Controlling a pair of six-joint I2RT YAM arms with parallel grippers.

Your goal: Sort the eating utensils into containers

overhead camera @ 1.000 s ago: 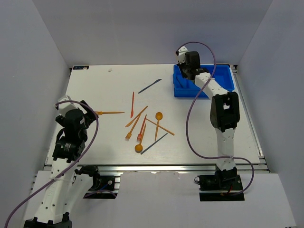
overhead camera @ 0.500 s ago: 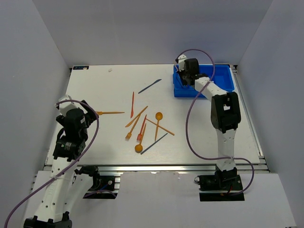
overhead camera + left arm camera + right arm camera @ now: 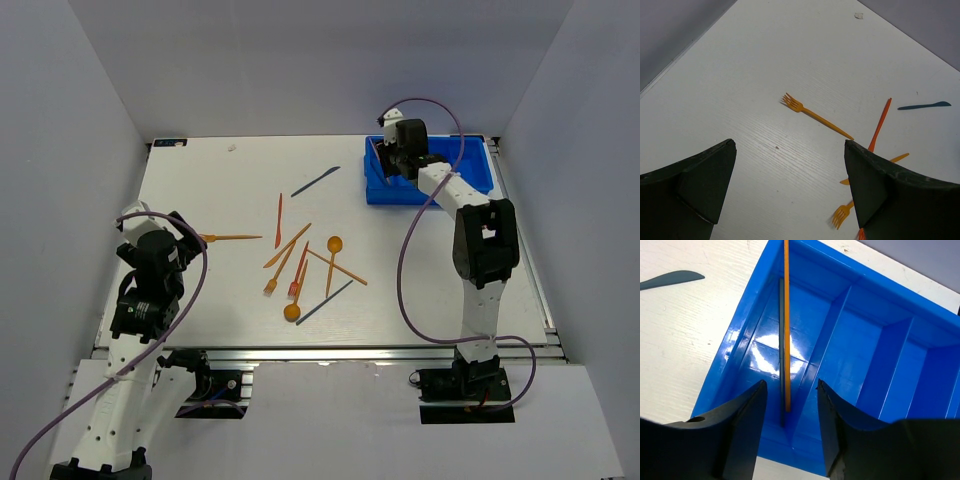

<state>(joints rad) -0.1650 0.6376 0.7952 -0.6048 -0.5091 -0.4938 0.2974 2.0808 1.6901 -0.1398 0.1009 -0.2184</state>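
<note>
Top view: utensils (image 3: 300, 262) lie scattered mid-table; tray (image 3: 478, 150) sits far right, right gripper (image 3: 392, 160) over its left end.
Left wrist: left gripper (image 3: 790, 147) gapes wide and empty; fork (image 3: 815, 116) looks light and bendy, so pinch it mid-handle.
Right wrist: jaws parted; you see the orange utensil (image 3: 786, 325) lying free in the left compartment.

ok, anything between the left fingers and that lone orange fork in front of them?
Nothing visible. Only bare table lies between the open left fingers and the orange fork; the red-orange knife lies beyond its handle end.
</note>
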